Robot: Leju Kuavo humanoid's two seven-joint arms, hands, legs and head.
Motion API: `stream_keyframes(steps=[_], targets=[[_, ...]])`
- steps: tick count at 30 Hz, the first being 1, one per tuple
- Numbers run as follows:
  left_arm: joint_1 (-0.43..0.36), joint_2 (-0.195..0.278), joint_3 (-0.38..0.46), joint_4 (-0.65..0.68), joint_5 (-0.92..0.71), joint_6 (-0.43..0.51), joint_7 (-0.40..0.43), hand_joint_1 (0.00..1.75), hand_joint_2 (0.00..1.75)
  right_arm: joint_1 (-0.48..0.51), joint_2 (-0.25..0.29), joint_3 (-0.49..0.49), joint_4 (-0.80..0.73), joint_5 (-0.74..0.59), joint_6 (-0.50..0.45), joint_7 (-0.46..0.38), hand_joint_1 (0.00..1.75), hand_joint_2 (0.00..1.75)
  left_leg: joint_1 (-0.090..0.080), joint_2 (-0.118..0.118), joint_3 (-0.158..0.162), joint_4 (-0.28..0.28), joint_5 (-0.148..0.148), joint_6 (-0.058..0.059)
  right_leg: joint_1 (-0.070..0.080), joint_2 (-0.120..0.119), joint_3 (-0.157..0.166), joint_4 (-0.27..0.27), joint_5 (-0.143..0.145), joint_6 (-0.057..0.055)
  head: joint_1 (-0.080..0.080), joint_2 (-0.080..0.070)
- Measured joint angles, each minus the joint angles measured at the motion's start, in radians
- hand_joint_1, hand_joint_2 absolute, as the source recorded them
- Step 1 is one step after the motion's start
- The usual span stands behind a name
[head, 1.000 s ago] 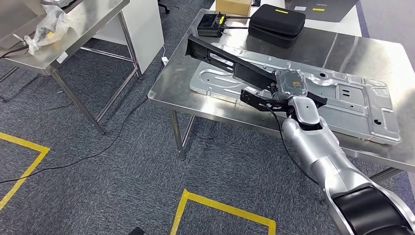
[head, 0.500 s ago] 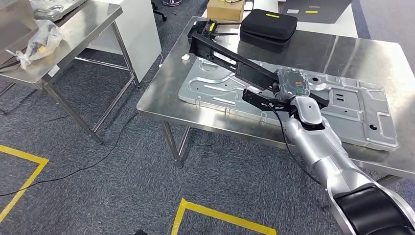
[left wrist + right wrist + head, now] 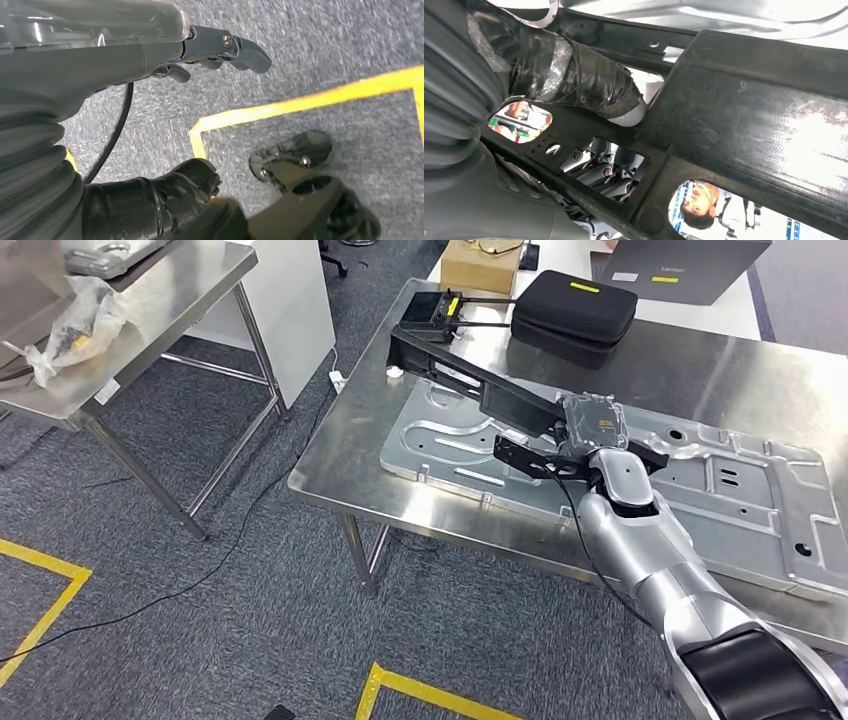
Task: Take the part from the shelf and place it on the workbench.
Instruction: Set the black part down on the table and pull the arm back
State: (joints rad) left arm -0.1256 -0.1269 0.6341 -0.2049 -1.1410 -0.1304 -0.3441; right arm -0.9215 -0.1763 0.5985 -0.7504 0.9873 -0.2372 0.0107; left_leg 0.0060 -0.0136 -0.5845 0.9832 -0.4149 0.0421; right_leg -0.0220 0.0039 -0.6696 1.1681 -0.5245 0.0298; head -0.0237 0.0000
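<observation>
The right hand's (image 3: 578, 436) fingers (image 3: 574, 75) are wrapped tight around the long black plastic part (image 3: 470, 380), held over the steel counter (image 3: 345, 445) above the stamped metal panel (image 3: 740, 500). Over the last second the counter has been brought closer, so set-down is judged near. The left hand (image 3: 150, 45) is seen open, empty, over the carpet.

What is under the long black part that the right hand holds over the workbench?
Under the black part lies a large stamped metal panel on the steel workbench. The part and the right hand cover a strip of the panel, so that strip cannot be seen.
</observation>
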Motion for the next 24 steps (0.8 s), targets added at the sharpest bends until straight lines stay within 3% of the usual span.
stream_keyframes(steps=[1,3,6,8,11,13,14,16,18,20,22,24], targets=[[0.000,-0.001,0.000,0.000,0.000,0.000,0.000,0.00,1.75,0.000,-0.002,0.000,0.001,0.000,-0.001,0.000,1.75,1.75,0.000,0.000,0.008,0.005,-0.009,-0.005,-0.001,-0.001,0.013,-0.062,0.051,0.001,0.000,0.000],[-0.002,-0.003,-0.001,0.000,0.000,0.001,0.000,0.00,1.75,-0.001,-0.006,0.000,0.002,-0.001,-0.003,-0.001,1.75,1.75,0.001,-0.001,0.013,0.011,-0.023,-0.016,0.005,-0.004,0.031,-0.142,0.105,-0.008,0.001,0.000],[-0.003,-0.004,-0.002,0.000,0.000,0.002,0.002,0.00,1.75,0.000,-0.007,0.000,0.000,-0.002,-0.002,-0.001,1.75,1.75,0.000,0.000,0.014,0.021,-0.030,-0.033,0.009,-0.002,0.039,-0.153,0.112,-0.034,0.002,0.000],[-0.002,-0.004,-0.002,0.000,0.000,0.002,0.004,0.00,1.75,-0.001,-0.008,0.000,-0.004,-0.002,-0.002,-0.001,1.75,1.75,0.002,0.004,0.001,0.062,-0.057,-0.041,0.008,-0.002,0.048,-0.155,0.111,-0.047,0.002,0.000],[-0.002,-0.004,-0.002,0.000,0.000,0.004,0.006,0.00,1.75,-0.001,-0.010,0.000,-0.006,-0.002,-0.002,-0.001,1.75,1.75,0.005,0.008,-0.088,0.242,-0.144,-0.049,0.010,-0.002,0.054,-0.156,0.107,-0.059,0.002,0.000],[-0.002,-0.004,-0.003,0.000,0.000,0.004,0.006,0.00,1.75,0.003,-0.009,0.000,-0.006,-0.002,-0.001,-0.001,1.75,1.75,0.005,0.008,-0.137,0.316,-0.162,-0.049,0.014,-0.001,0.055,-0.154,0.104,-0.062,0.002,0.000],[-0.002,-0.004,-0.003,0.000,0.000,0.004,0.006,0.00,1.75,0.004,-0.009,0.000,-0.006,-0.002,-0.001,-0.001,1.75,1.75,0.005,0.008,-0.135,0.297,-0.142,-0.047,0.016,0.000,0.057,-0.152,0.102,-0.062,0.002,0.000],[-0.003,-0.004,-0.003,0.000,0.000,0.005,0.006,0.00,1.75,0.005,-0.010,0.000,-0.007,-0.002,-0.001,-0.001,1.75,1.75,0.004,0.008,-0.083,0.166,-0.062,-0.038,0.018,0.001,0.061,-0.149,0.097,-0.060,0.002,0.000],[-0.004,-0.004,-0.005,0.000,0.000,0.006,0.007,0.00,1.75,0.005,-0.010,0.000,-0.009,-0.002,0.000,-0.001,1.75,1.75,-0.002,0.009,-0.036,0.052,-0.024,-0.029,0.020,0.002,0.061,-0.147,0.094,-0.054,0.002,0.000],[-0.005,-0.004,-0.007,0.000,-0.001,0.008,0.008,0.00,1.75,0.006,-0.010,0.000,-0.010,-0.006,0.004,-0.002,1.75,1.75,-0.007,0.009,-0.026,0.028,-0.022,-0.022,0.021,0.003,0.058,-0.147,0.094,-0.043,0.002,0.000],[-0.003,-0.005,-0.011,0.000,-0.001,0.009,0.010,0.00,1.75,0.007,-0.010,-0.001,-0.011,-0.014,0.010,-0.005,1.75,1.75,-0.002,0.010,-0.020,0.017,-0.004,-0.011,0.023,0.002,0.056,-0.144,0.088,-0.031,0.002,0.000],[-0.005,-0.007,-0.014,0.000,-0.002,0.011,0.010,0.00,1.75,0.007,-0.011,-0.001,-0.012,-0.020,0.013,-0.010,1.75,1.75,0.005,0.012,-0.013,0.003,0.006,-0.002,0.022,0.002,0.032,-0.090,0.052,-0.021,0.003,0.000]])
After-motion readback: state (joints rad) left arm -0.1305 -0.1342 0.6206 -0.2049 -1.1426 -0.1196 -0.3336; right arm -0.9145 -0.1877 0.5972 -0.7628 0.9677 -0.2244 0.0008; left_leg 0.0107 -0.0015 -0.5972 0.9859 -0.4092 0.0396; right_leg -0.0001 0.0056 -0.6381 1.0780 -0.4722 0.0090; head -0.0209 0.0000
